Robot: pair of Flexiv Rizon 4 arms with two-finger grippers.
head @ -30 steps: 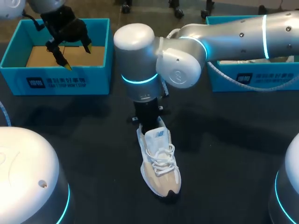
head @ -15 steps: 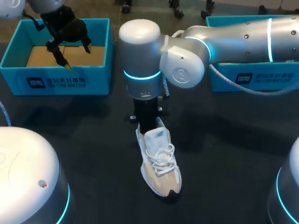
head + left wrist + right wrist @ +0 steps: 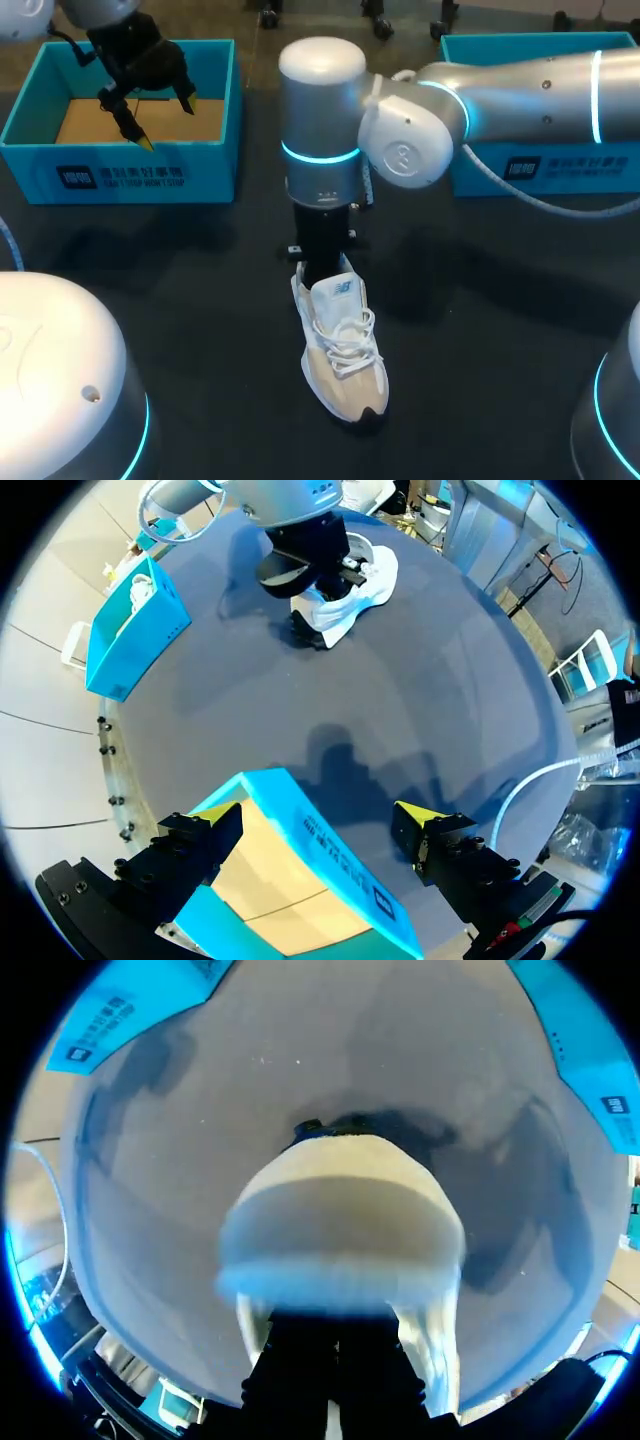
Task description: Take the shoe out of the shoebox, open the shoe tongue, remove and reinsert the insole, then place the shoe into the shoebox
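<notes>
A beige and white shoe (image 3: 342,352) lies on the dark table, toe toward the front edge; in the left wrist view the shoe (image 3: 350,592) lies far ahead. My right gripper (image 3: 322,268) points straight down at its heel opening. In the right wrist view the dark right gripper (image 3: 335,1345) is shut, its tips buried in the pale shoe (image 3: 345,1210); what they hold is hidden. My left gripper (image 3: 165,118) hangs open above the blue shoebox (image 3: 120,172) at the back left. In its own view the left gripper (image 3: 320,820) straddles the box wall (image 3: 320,840) with nothing between its fingers.
A second blue box (image 3: 540,170) stands at the back right, behind my right arm (image 3: 520,85), and shows as the second blue box (image 3: 135,630) in the left wrist view with something white inside. Dark table (image 3: 500,330) lies on both sides of the shoe.
My right arm's wrist and elbow have swung to the right while its gripper stayed at the shoe's heel. The shoe has hardly shifted. The left arm has not moved.
</notes>
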